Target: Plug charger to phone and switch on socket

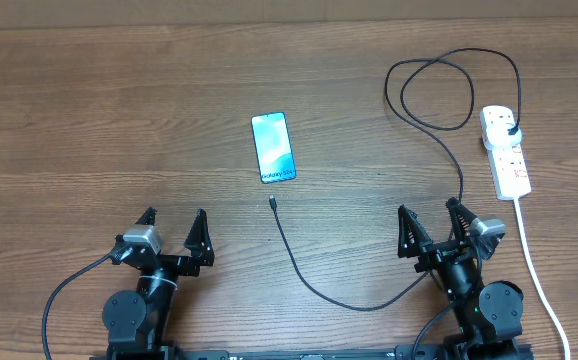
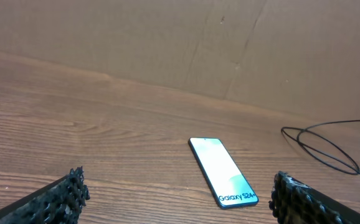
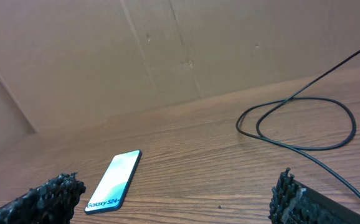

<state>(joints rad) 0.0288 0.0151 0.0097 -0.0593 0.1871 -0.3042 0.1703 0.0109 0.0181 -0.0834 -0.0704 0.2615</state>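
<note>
The phone [image 1: 273, 148] lies flat mid-table, blue screen up; it also shows in the left wrist view [image 2: 222, 180] and the right wrist view [image 3: 114, 180]. The charger's black cable [image 1: 309, 275] runs from a connector tip [image 1: 272, 205] just below the phone, curves right, loops at the back [image 1: 431, 95], and ends in a black plug [image 1: 510, 130] seated in the socket [image 1: 505, 150], a white power strip at the right. My left gripper [image 1: 174, 230] is open and empty at the front left. My right gripper [image 1: 430, 222] is open and empty at the front right, beside the cable.
The strip's white cord [image 1: 534, 270] runs down the right side to the front edge. A brown cardboard wall [image 2: 167, 43] stands behind the wooden table [image 1: 89, 130]. The cable loop shows in the right wrist view [image 3: 304, 121].
</note>
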